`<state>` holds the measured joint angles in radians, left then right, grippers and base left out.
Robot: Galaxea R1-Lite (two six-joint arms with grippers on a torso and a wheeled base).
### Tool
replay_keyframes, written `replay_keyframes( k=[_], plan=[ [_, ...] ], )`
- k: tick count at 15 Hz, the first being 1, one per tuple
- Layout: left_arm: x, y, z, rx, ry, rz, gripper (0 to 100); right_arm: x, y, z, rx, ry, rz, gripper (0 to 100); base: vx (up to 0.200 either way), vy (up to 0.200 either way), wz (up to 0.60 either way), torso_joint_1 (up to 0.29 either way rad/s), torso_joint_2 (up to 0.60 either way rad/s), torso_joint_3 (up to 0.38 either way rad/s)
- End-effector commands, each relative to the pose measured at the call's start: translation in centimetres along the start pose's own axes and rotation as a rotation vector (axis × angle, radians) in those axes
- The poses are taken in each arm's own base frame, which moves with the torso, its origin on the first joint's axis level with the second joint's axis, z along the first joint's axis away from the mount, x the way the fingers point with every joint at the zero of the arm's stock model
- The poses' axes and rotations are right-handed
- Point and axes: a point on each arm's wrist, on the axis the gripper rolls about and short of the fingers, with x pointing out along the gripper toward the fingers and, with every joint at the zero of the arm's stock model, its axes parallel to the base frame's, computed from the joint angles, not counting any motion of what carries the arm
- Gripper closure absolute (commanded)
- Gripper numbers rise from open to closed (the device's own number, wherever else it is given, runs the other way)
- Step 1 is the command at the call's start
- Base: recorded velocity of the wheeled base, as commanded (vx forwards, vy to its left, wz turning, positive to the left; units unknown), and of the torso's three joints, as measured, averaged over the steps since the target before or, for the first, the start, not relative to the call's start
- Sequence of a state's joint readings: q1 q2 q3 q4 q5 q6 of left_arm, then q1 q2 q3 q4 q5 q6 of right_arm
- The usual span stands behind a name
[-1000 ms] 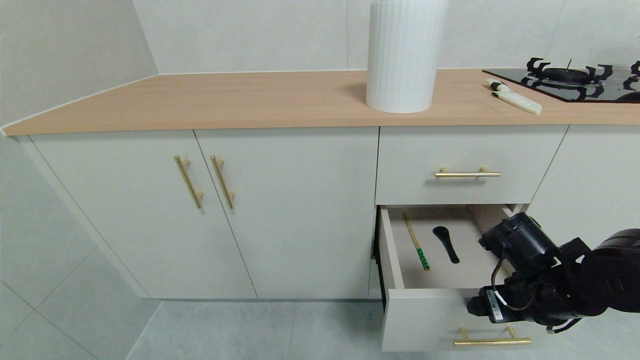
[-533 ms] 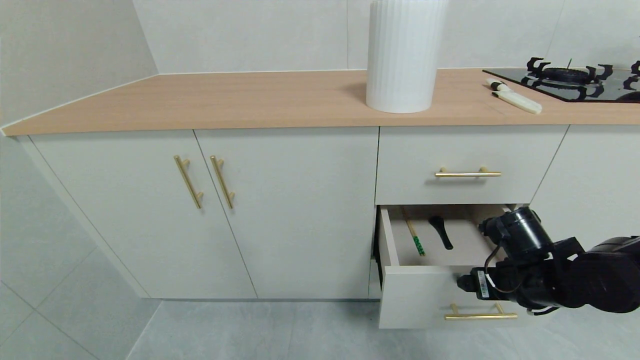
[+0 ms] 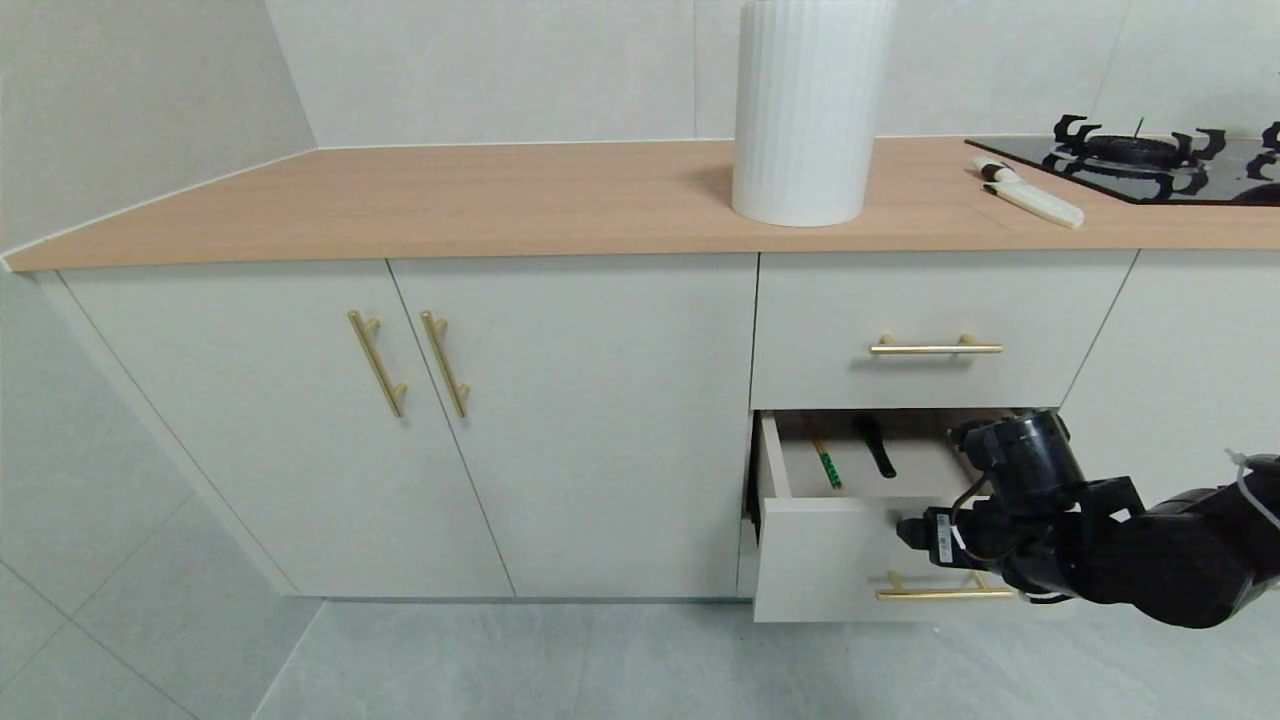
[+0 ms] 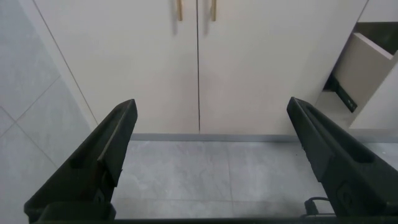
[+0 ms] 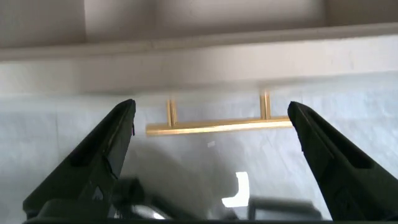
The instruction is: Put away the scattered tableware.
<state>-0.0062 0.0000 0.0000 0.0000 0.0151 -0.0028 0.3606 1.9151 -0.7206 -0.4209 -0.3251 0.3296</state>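
2 pairs of black fingers (image 4: 106,149) wide apart, right gripper (image 5: 211,111) near pale drawer (image 3: 830,560) with slim brass bar handle (image 5: 217,126)

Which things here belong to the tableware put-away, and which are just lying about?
Job: lower drawer, partly open; chopsticks and black spoon inside it; white knife-like utensil on the countertop, possibly next; right gripper, jaws open at the drawer handle.
Lying about: white ribbed cylinder; gas hob; upper drawer; cabinet doors.
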Motion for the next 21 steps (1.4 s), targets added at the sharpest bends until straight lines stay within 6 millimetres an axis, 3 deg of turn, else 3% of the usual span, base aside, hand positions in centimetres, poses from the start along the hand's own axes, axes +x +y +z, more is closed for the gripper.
replay_keyframes(
  k=[1,6,11,15,21],
  plan=[
    [0.0,0.0,0.0,0.000,0.002,0.000,0,1.3,0.0,-0.4,0.008,-0.006,-0.018,0,0.000,0.000,0.00,0.000,0.00,0.000],
    [0.0,0.0,0.0,0.000,0.002,0.000,0,4.9,0.1,-0.2,0.076,-0.142,-0.005,0,0.000,0.000,0.00,0.000,0.00,0.000],
    [0.0,0.0,0.0,0.000,0.002,0.000,0,9.6,-0.1,0.1,0.192,-0.384,0.032,0,0.000,0.000,0.00,0.000,0.00,0.000],
    [0.0,0.0,0.0,0.000,0.002,0.000,0,11.0,-0.6,0.7,0.218,-0.410,0.007,0,0.000,0.000,0.00,0.000,0.00,0.000],
    [0.0,0.0,0.0,0.000,0.002,0.000,0,11.5,-0.9,1.1,0.233,-0.434,-0.003,0,0.000,0.000,0.00,0.000,0.00,0.000]
  ],
)
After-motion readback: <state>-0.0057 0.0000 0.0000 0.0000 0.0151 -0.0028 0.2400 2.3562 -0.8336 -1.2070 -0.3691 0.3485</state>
